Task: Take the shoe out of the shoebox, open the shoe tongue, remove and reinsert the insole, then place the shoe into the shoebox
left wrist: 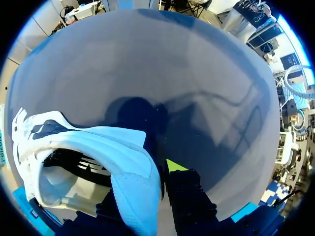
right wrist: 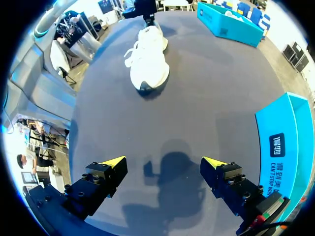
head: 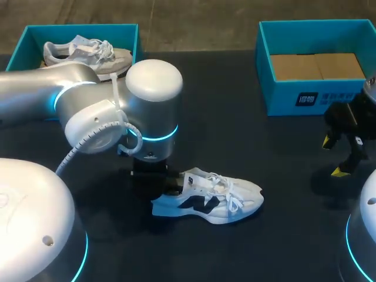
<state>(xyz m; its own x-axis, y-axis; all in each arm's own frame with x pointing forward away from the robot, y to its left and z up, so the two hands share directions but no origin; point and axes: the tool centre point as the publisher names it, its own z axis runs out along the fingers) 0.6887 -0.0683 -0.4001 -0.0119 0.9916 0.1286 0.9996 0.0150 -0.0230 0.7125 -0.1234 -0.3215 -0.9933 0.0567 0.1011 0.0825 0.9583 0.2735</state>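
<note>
A white shoe [head: 211, 200] with dark side marks lies on its sole on the black table, toe pointing right. My left gripper [head: 169, 182] is shut on its heel. In the left wrist view the heel collar [left wrist: 133, 167] sits between the fingers; one yellow fingertip [left wrist: 174, 165] shows outside it and the other is hidden inside the shoe [left wrist: 74, 162]. My right gripper [head: 332, 156] hangs open and empty over the table's right side. In the right wrist view it [right wrist: 164, 162] points down at bare table, with the shoe's toe [right wrist: 147, 61] far ahead.
A teal shoebox [head: 35, 32] at the back left holds a second white shoe [head: 88, 53]. Another teal shoebox [head: 305, 97] [right wrist: 283, 142] at the back right holds brown cardboard [head: 317, 66] and stands close beside my right gripper.
</note>
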